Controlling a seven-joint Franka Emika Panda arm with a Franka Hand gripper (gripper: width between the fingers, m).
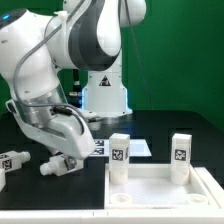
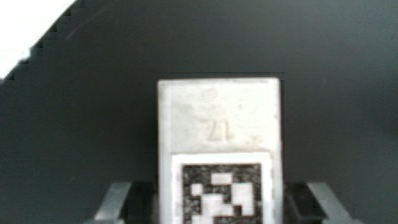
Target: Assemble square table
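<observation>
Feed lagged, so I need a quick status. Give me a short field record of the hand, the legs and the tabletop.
hand: closed, fingers either side of a leg, holding it
held leg: tag face towards the wrist view
tabletop: flat, exterior view's right
upright legs: two, at the tabletop's far rim; attachment unclear
loose leg: exterior view's far left

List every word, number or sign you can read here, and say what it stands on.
No words or numbers can be read.
Leg tags: coded squares, no letters.
Faint mark on wrist-view leg: too blurred.
Marker board tags: too small.
</observation>
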